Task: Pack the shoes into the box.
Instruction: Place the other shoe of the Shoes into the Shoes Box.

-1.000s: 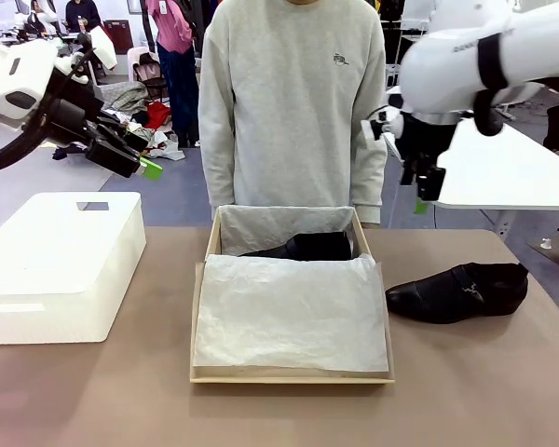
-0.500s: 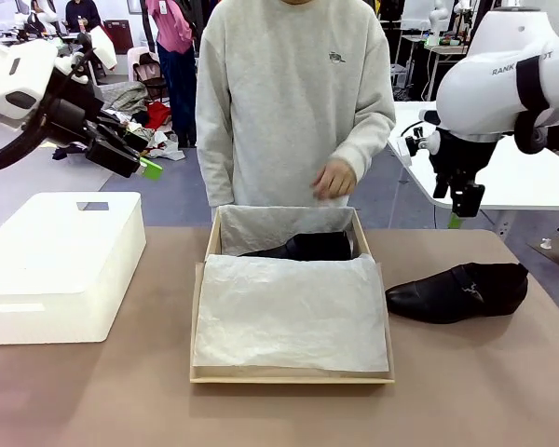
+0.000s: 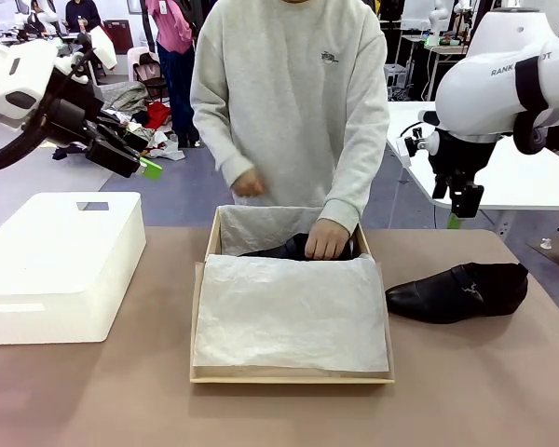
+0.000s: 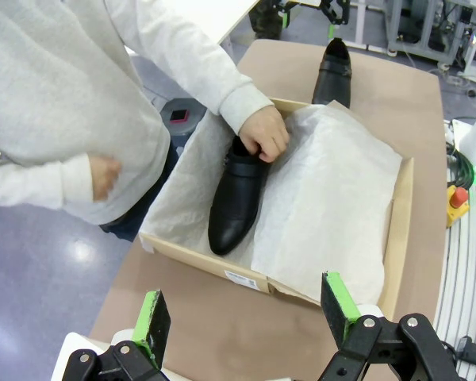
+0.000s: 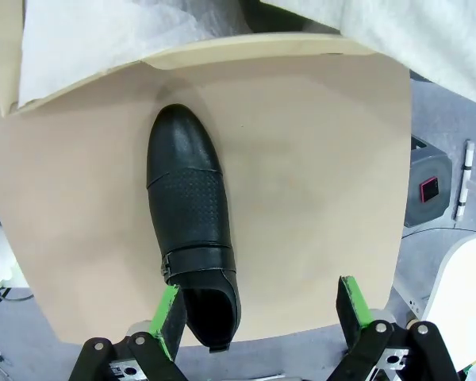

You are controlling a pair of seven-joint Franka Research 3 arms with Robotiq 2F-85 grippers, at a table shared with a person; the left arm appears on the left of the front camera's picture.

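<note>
The tan box (image 3: 197,317) lies open mid-table, lined with white tissue paper (image 3: 289,312). One black shoe (image 3: 284,250) lies along its far side, and the person's hand (image 3: 326,240) rests on its heel end. The other shoe (image 3: 456,291) lies on the table right of the box. My left gripper (image 3: 135,160) hangs open, high at the left. From above it looks down on the boxed shoe (image 4: 236,194), its open gripper (image 4: 244,309) holding nothing. My right gripper (image 3: 461,209) hangs open above the loose shoe (image 5: 186,206), and the right wrist view shows this gripper (image 5: 260,302) holding nothing.
A white plastic bin (image 3: 61,261) stands on the table's left side. The person (image 3: 289,102) stands at the far edge behind the box, one arm reaching in. Bare brown tabletop (image 3: 466,391) lies in front of and right of the box.
The person's hand has come down into the box onto the shoe. My right arm swung right early on, then held still. The left arm has not moved.
</note>
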